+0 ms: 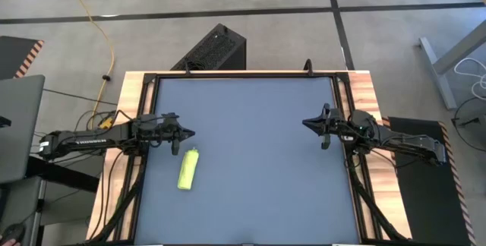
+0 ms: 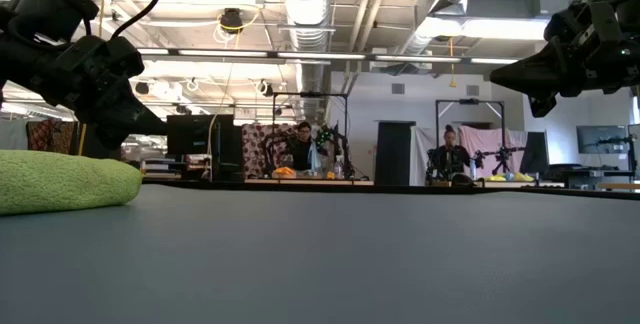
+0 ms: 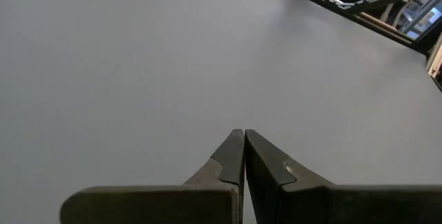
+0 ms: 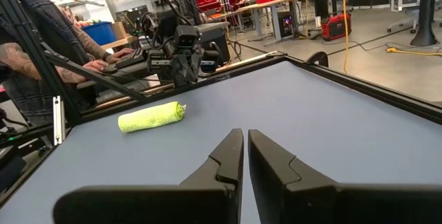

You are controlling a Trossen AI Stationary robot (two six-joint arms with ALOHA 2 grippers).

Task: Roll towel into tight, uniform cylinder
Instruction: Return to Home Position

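The towel [image 1: 188, 169] is lying on the mat [image 1: 258, 193], close to the mat's left edge. The left gripper [image 1: 190, 134] is hanging above the mat's left side, apart from the towel. The right gripper [image 1: 306, 122] is hanging above the mat's right side, well off the mat's middle.

Fuzzy cloth towel [image 1: 188, 169], smooth matt mat [image 1: 258, 147]
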